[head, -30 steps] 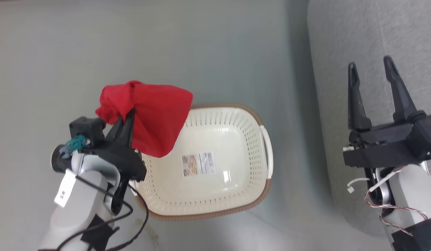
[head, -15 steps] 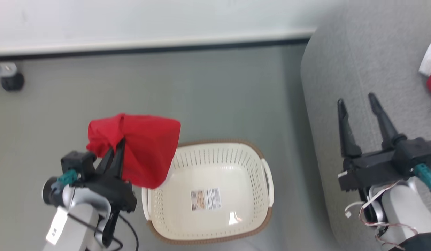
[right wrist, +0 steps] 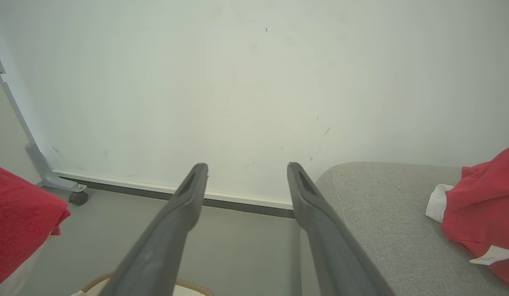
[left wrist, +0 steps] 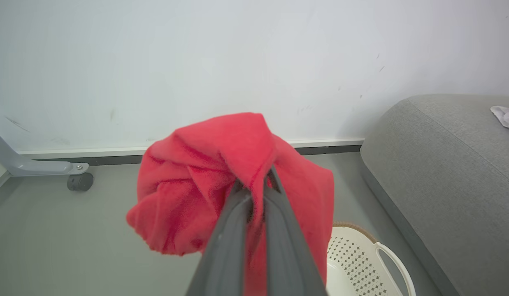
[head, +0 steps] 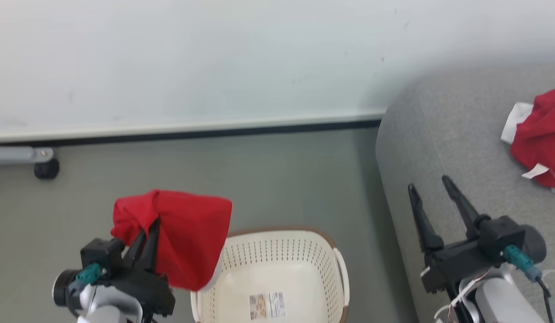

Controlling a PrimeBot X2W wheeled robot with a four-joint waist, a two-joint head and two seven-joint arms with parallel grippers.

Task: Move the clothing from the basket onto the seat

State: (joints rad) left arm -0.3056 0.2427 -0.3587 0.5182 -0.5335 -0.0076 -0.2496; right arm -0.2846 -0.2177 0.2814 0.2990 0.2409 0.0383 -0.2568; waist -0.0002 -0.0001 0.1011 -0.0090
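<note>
At the near left of the head view, the left gripper [head: 150, 226] is clamped tight on a bunched red jersey [head: 192, 242], its two dark fingers pressed together with fabric pinched between them (in the left wrist view the cloth drapes down both sides of the tips). The jersey hangs in the air by the left rim of the basket [head: 286, 251], whose floor carries a paper label [head: 267, 306]. To the right, the right gripper [head: 429, 185] hovers with its fingers spread wide and nothing between them, over the left edge of the grey sofa [head: 443, 134]. A second jersey [head: 539, 139] lies crumpled on the sofa farther right, white trim showing.
</note>
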